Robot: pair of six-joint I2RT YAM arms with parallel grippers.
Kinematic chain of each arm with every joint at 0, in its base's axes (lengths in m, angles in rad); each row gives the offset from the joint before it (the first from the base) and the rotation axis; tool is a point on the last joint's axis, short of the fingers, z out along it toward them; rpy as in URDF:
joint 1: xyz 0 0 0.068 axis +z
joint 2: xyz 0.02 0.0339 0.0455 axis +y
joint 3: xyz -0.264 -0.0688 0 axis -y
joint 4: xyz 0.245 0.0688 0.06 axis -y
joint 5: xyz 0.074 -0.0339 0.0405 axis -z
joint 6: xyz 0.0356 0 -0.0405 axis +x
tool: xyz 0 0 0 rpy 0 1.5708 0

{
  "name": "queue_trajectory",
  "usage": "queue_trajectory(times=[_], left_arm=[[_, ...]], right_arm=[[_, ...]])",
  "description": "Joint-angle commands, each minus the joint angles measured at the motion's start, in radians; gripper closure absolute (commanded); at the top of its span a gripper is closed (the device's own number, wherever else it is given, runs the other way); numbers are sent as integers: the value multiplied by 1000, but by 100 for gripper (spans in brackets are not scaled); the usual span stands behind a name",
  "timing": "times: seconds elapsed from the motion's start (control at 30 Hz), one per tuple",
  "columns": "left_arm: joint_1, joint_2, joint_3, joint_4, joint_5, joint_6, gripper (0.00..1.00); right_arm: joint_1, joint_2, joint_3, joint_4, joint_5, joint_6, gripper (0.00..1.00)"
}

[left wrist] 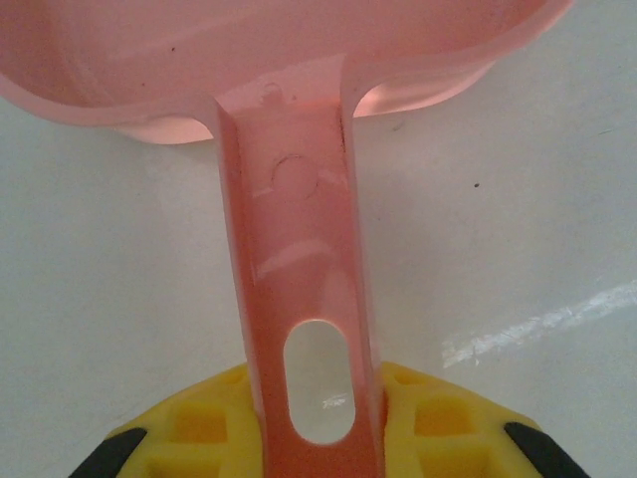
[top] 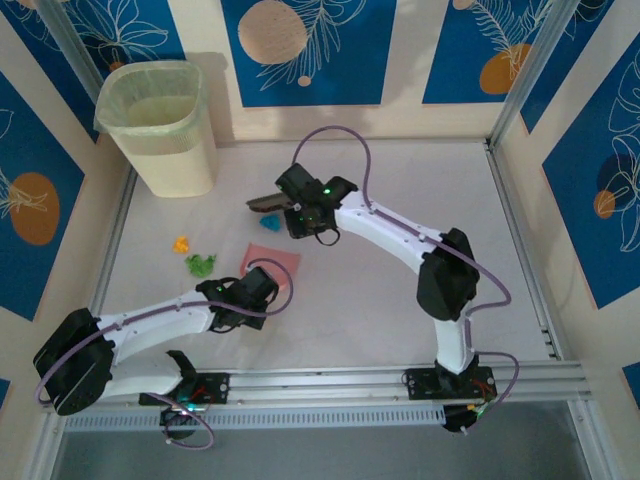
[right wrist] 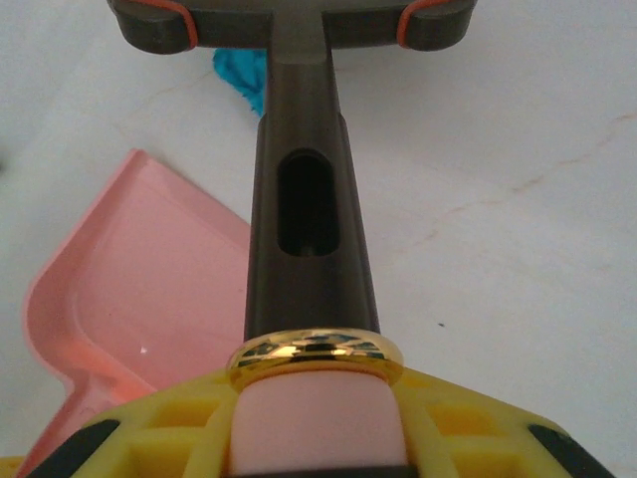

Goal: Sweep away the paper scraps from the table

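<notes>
left gripper (top: 262,287): clamped tight on the dustpan (top: 272,260) handle; yellow fingers (left wrist: 438,418) sit either side of it in the wrist view
dustpan lie: flat on the table (top: 370,320), handle toward the near edge, open mouth facing the far side; pan looks empty
green scrap (top: 200,265): on the table just left of the dustpan, outside it
orange scrap (top: 181,243): a little farther and left of the green one, apart from both tools
cyan scrap (top: 270,223): on the table just beyond the dustpan mouth, not in the pan
brush (top: 266,203): dark head down at the table on the far side of the cyan scrap, touching or nearly so; head set crosswise to its handle in the right wrist view
right gripper (top: 308,212): closed on the brush handle, nothing else held; reaches in from the right
key relation: brush head, cyan scrap and dustpan mouth line up far to near, scrap in the middle
stroke direction (judgement): pull the brush toward the near edge to drive the cyan scrap into the mouth
nearer arm: right for the cyan scrap; left for the green and orange ones
risk (judgement): the scrap could slip past the pan's edge if the stroke drifts sideways
bin (top: 160,125): lined, far left corner, well apart from the scraps
</notes>
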State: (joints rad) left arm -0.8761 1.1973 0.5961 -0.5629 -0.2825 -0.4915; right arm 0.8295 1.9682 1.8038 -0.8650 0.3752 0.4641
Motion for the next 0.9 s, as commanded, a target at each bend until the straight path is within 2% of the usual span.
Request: queue_trajectory(times=[0.0,0.2,0.87], left_arm=[[-9,-7,20,-31,-26,-15,100],[-8,2,19,-28,-26,-14,100],[-5,33,21,-4,3,-2,100]], right_arm=[[17,19,57,-30,-25,-51,100],[29,-7,3,-38,-40,-32,100],[148,-367,-440,-57,-68,108,100]])
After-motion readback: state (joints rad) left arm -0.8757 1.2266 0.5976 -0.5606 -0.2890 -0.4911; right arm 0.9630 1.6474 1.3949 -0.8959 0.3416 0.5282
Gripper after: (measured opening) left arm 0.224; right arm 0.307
